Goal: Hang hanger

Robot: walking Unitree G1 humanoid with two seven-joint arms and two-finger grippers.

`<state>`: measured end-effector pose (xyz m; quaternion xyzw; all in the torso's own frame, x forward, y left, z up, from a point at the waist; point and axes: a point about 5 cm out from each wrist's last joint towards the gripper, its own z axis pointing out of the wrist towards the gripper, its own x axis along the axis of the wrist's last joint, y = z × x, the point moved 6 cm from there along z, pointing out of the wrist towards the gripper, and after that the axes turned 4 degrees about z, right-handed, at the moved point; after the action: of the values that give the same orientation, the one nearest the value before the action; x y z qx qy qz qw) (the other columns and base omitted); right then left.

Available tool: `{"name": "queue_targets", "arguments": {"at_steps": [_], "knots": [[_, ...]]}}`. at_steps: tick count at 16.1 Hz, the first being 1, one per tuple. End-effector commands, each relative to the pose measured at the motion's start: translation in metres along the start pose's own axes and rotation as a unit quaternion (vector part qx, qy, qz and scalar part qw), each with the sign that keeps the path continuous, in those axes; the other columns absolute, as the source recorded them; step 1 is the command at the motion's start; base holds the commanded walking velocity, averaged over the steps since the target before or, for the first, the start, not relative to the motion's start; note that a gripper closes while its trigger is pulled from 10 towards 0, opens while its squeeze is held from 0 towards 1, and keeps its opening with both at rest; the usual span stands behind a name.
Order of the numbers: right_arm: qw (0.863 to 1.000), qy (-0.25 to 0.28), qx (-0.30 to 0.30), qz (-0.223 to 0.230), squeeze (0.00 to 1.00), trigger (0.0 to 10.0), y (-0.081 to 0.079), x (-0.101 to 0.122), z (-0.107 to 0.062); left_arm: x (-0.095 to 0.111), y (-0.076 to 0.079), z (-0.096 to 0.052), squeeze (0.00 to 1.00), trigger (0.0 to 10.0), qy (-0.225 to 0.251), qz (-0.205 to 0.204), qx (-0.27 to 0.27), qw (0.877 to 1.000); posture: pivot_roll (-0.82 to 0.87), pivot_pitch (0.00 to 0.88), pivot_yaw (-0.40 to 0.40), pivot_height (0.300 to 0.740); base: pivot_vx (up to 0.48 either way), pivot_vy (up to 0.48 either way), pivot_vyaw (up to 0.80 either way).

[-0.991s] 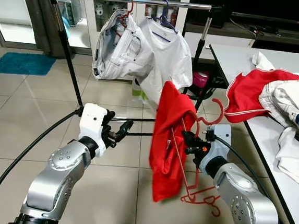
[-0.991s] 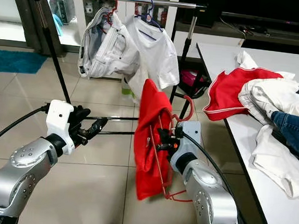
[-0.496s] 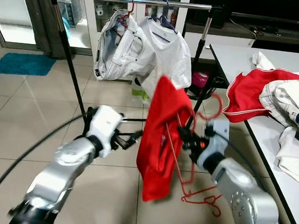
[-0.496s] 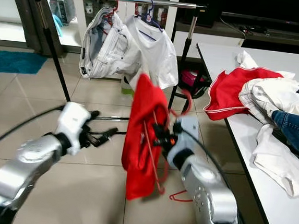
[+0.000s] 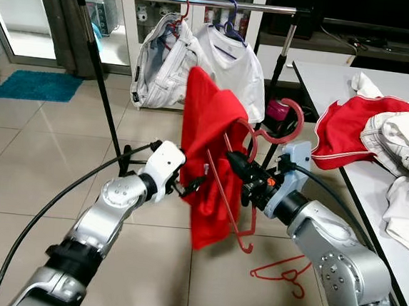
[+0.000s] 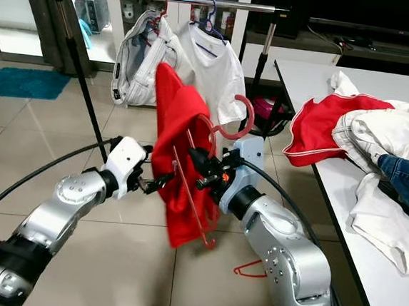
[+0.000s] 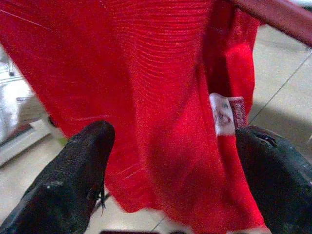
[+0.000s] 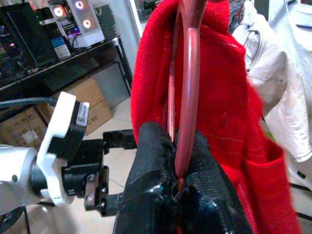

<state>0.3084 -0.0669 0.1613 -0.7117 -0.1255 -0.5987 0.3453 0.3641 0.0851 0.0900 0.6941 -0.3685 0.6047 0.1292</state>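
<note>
Red hanger (image 5: pixel 263 140): centre of the frame, hook curling upward right of centre, carrying a red garment (image 5: pixel 205 160) that drapes down to mid-frame, below the clothes rail (image 5: pixel 182 0).
Right end effector (image 5: pixel 240 168): centre frame, fingers clamped shut on the red hanger's bar; the right wrist view shows the pink-red bar (image 8: pixel 187 97) pinched between the two black fingers (image 8: pixel 151 161).
Left end effector (image 5: pixel 191 187): just left of centre, at the garment's left edge; fingers spread apart, with the red cloth (image 7: pixel 165 107) and its white label (image 7: pixel 223 113) lying between them in the left wrist view.
Clothes rail: across the top of the frame, bearing white jeans (image 5: pixel 160 67) and a white T-shirt (image 5: pixel 235 70), each on its own hanger.
Spare red hanger (image 5: pixel 281 273): on the tiled floor, lower right.
Table (image 5: pixel 325 81): right edge, heaped with a red-and-white top (image 5: pixel 350 130) and other clothes.
</note>
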Motion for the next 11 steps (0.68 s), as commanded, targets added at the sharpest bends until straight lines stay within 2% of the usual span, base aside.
{"name": "queue_targets", "arguments": {"at_steps": [1,2,3,4,11], "knots": [[1.0,0.02,0.018,-0.007,0.0,10.0,-0.0072,0.0144,0.0003,0.0072,0.0027,0.0028,0.0,4.9,0.02,-0.013,-0.016,1.0,-0.12,0.0,0.013,0.74,0.0,0.0,0.0],[1.0,0.02,0.017,-0.007,0.0,10.0,-0.0069,0.0147,0.0001,0.0088,0.006,0.0036,0.0,3.8,0.025,-0.015,-0.024,0.999,-0.12,0.0,0.017,0.74,0.0,0.0,0.0],[1.0,0.02,0.016,-0.007,0.0,10.0,-0.0067,0.0149,-0.0002,0.0091,0.0082,0.0043,0.0,0.7,0.027,-0.015,-0.028,0.999,-0.12,0.0,0.017,0.74,0.0,0.0,0.0],[1.0,0.022,0.014,-0.004,0.0,10.0,-0.0062,0.0155,-0.0008,0.0081,0.009,0.0054,0.0,0.0,0.029,-0.013,-0.023,0.999,-0.12,0.0,0.018,0.74,0.0,0.0,0.0],[1.0,0.02,0.01,0.006,0.0,10.0,-0.0046,0.0147,-0.0015,0.0113,0.0054,0.008,0.0,0.0,0.054,-0.014,-0.012,0.998,-0.12,0.0,0.017,0.74,0.0,0.0,0.0]]}}
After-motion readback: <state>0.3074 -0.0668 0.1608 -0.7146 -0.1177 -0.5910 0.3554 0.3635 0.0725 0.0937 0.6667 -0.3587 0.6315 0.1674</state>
